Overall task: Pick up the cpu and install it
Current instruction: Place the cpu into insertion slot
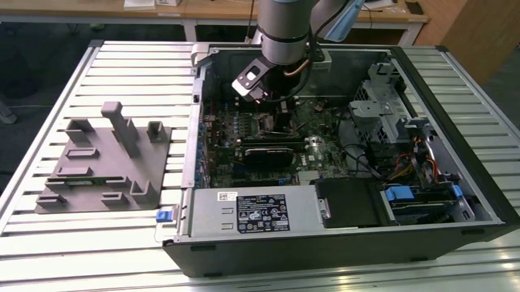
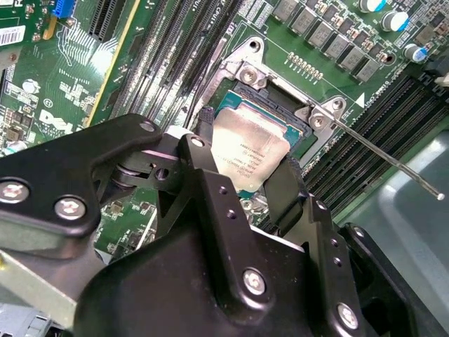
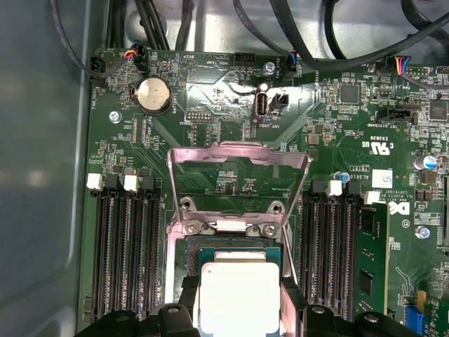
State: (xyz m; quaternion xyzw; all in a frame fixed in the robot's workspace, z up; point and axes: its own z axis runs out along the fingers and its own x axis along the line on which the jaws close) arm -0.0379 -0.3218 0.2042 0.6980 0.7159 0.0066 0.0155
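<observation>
Gripper (image 2: 245, 154) fingers are closed on the cpu (image 2: 251, 144), one black finger on each of two opposite sides. Holding it by the sides keeps the shiny top and the underside free, and keeps the chip flat.

In the second wrist view the cpu sits right over the black socket (image 2: 270, 93), low down inside its frame. I cannot tell if it rests on the socket or hangs just above it. It looks lined up square with the frame, so I think the job is at the putting-in step.

Next to the socket, the metal lid (image 3: 238, 151) is flipped up and leans back. That leaves the hole open for the chip to go in from above. The thin metal lever (image 2: 382, 156) sticks out to the side, unlocked, which lets the lid stay up.

Long black slots (image 3: 126, 246) run along both sides of the socket on the green board (image 3: 210, 91), so the fingers have little room there.

The board lies inside an open computer case (image 1: 341, 249). The case rests on a slatted table (image 1: 49, 91), and a grey plastic stand (image 1: 106, 164) sits beside it, on the exterior view's left.
</observation>
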